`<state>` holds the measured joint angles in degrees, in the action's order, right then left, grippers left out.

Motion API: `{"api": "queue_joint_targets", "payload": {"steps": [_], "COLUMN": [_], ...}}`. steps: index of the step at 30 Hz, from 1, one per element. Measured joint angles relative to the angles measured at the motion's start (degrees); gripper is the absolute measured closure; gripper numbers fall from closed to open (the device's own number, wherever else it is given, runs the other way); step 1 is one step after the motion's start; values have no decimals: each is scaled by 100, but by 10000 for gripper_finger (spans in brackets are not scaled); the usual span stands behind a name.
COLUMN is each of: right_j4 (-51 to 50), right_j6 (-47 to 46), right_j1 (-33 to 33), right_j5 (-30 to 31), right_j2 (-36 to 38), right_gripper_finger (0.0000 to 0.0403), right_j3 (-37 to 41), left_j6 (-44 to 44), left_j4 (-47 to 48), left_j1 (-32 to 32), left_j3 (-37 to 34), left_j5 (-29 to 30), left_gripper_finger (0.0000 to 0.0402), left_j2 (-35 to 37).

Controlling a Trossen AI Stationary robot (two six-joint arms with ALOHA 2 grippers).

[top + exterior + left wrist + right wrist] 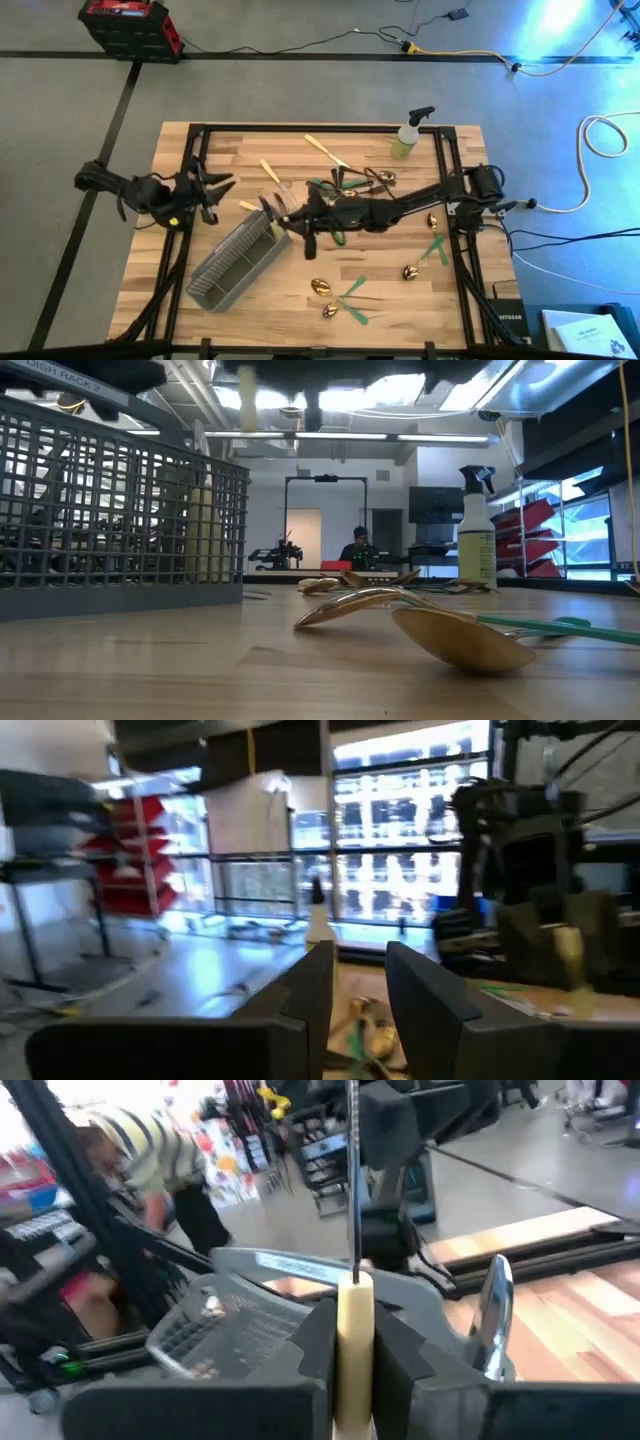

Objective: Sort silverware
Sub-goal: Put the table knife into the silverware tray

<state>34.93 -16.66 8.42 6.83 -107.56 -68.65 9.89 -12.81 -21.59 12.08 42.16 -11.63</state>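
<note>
My right gripper (285, 217) reaches from the table's right to the far end of the grey wire-mesh caddy (235, 262) and is shut on a cream-handled piece of silverware (354, 1310). Other silverware lies loose on the wood. Gold spoons with green handles (322, 287) lie near the front, with more of them at the right (410, 270). Cream-handled pieces (325, 150) lie toward the far edge. My left gripper (222, 188) hovers at the table's left edge. Its fingers stand open in the left wrist view (360, 985), with nothing between them. My right gripper pinches the cream handle (354, 1295) between its two fingers. The fingers come level from the table's right and lie across the handle. The piece stands upright and lifted clear, with a thin dark upper part (353, 1180) rising above the fingers. The caddy (230, 1320) lies just beyond it.
A yellow-green spray bottle (410, 135) stands at the far right of the table. In the low view, gold spoons (460, 640) lie close in front, right of the caddy (120, 510). A person in a striped shirt (140, 1160) is beyond the table's left side.
</note>
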Motion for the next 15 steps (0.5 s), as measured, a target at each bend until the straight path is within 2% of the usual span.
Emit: {"api": "queue_joint_targets", "payload": {"steps": [3,8,13,15], "right_j4": [-3,130,111,152], "right_j6": [-35,-121,-158,-157], "right_j1": [-115,-271,-323,-323], "right_j5": [2,-146,-180,-194], "right_j2": [-235,-404,-414,-414], "right_gripper_finger": [384,390,390,390], "right_j3": [-198,-198,-196,-196], "left_j6": [-356,-599,-501,-520], "left_j4": [-8,8,6,15], "left_j1": [39,124,199,236], "left_j3": [-305,-516,-536,-534], "left_j5": [-431,-753,-1971,-2232], "left_gripper_finger": [322,322,322,322], "left_j2": [102,200,193,192]}}
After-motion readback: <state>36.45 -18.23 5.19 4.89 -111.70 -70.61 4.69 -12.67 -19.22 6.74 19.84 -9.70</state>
